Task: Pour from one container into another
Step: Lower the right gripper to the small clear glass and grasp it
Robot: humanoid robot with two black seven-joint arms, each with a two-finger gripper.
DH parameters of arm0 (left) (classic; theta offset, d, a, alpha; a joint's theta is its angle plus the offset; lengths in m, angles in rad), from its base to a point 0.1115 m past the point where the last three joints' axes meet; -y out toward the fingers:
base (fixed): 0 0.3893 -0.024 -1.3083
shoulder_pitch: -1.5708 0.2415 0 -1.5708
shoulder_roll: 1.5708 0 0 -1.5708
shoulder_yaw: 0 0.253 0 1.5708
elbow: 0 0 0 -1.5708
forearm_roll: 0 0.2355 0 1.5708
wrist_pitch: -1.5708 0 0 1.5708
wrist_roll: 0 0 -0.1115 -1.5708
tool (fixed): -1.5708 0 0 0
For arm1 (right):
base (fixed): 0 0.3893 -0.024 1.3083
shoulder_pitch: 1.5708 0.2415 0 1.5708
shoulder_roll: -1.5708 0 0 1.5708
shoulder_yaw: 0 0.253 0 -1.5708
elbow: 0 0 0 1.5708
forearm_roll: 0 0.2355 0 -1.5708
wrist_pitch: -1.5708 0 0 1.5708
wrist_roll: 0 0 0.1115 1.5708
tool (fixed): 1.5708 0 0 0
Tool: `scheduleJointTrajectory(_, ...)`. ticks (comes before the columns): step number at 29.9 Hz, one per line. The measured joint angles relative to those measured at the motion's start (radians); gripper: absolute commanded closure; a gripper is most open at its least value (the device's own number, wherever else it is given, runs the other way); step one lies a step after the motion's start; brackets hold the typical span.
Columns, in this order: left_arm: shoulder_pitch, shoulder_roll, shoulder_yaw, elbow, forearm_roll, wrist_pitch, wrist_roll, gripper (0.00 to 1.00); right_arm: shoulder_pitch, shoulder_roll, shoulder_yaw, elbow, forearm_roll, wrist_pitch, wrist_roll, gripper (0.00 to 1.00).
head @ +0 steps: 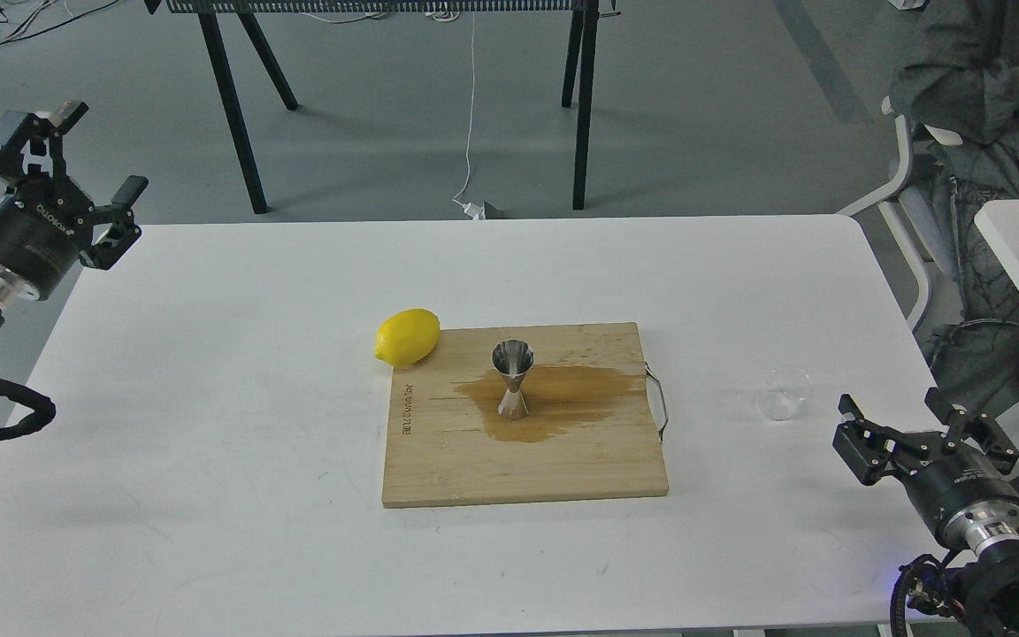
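On table, R side: clear cup (784, 393) upright, near right gripper (903, 423), jaws spread, empty. Jigger (512, 379) stands mid board (439, 460) in wet patch. Left gripper (76, 168) spread, idle. Tip: grab cup low w/ R, pour slow.

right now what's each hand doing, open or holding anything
Left hand: open, holding nothing, raised off the table's left edge.
Right hand: open, holding nothing, just short of the clear cup.
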Motion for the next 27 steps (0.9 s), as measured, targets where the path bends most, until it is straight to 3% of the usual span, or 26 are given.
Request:
scheduleJointTrajectory(13,0.012,-0.001,0.0,0.004,0.0,0.0,0.0,0.0,0.115,0.065,-0.037,-0.054,-0.061,-0.208,0.003,0.01)
scheduleJointTrajectory(27,0.021,-0.009,0.0,0.019,0.001,0.0,0.0,0.0,0.184,0.147,-0.082,-0.168,-0.119,-0.266,0.001,0.01)
